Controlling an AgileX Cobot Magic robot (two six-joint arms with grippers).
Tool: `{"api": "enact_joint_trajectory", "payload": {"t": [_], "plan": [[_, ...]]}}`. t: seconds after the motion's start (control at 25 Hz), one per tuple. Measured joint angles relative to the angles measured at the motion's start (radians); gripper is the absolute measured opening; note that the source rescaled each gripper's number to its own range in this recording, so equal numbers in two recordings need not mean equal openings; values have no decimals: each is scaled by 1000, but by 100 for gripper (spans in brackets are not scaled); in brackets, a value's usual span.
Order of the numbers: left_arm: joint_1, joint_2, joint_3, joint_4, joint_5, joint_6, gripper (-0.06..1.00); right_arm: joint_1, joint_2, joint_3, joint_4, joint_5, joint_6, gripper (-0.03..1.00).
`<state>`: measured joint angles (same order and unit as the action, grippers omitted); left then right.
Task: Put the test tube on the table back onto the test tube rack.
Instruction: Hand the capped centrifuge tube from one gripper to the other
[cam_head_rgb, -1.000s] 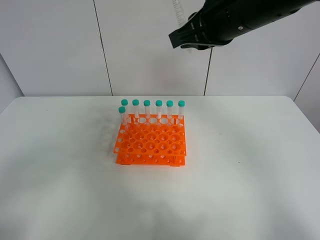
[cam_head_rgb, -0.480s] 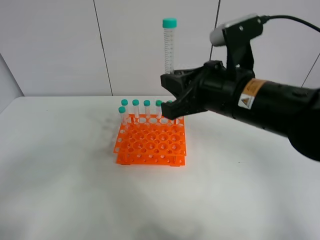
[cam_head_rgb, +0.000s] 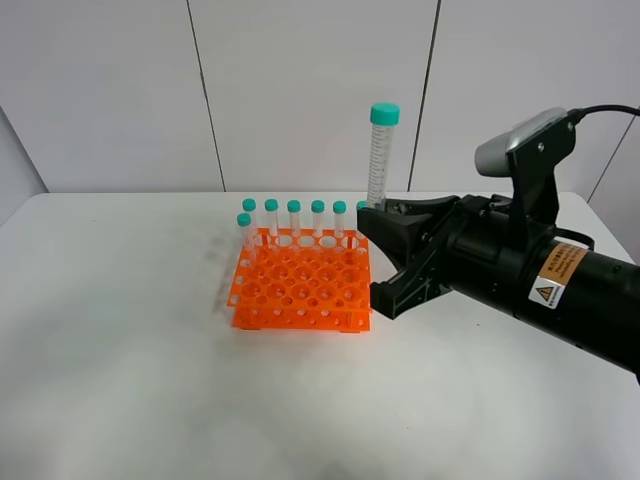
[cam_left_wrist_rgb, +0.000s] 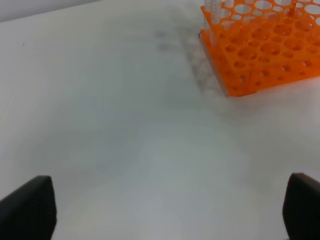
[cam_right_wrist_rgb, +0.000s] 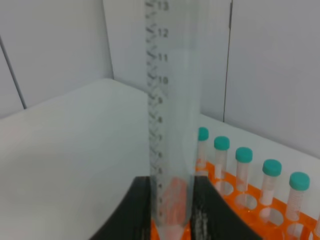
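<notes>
Test tube (cam_head_rgb: 381, 160) is held upright, cap up, clamped at its lower end by R end effector (cam_right_wrist_rgb: 172, 215), above desk (cam_head_rgb: 130, 350), just beside rack (cam_head_rgb: 300, 285), at its right rear corner. Seven other tubes (cam_head_rgb: 294, 215) are seated at rack's rear. L end effector (cam_left_wrist_rgb: 162, 210) is seen w/ fingers wide apart over desk.

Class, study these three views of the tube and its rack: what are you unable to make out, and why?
- Exterior high: the pointed tip of the test tube is hidden behind the right gripper.
- Exterior high: the right rear corner of the test tube rack is covered by that gripper.
- Right wrist: the tube's cap is cut off by the frame edge.
- Left wrist: the left gripper shows only two fingertips, cut by the edge.
</notes>
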<state>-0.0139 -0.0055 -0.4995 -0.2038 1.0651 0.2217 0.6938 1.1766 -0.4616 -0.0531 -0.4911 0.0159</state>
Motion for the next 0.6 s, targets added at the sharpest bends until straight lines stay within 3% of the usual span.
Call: {"api": "enact_joint_trajectory", "payload": {"t": [0.4,0.48,0.6], "plan": [[-2,0,0,0,0,4,100,-44,0,3,8,-1,-21,3],[-35,0,0,0,0,4,100,-44,0,3,8,-1,-22,3],[-165,0,0,0,0,16,100,-44,0,3,8,-1,-22,3]]}}
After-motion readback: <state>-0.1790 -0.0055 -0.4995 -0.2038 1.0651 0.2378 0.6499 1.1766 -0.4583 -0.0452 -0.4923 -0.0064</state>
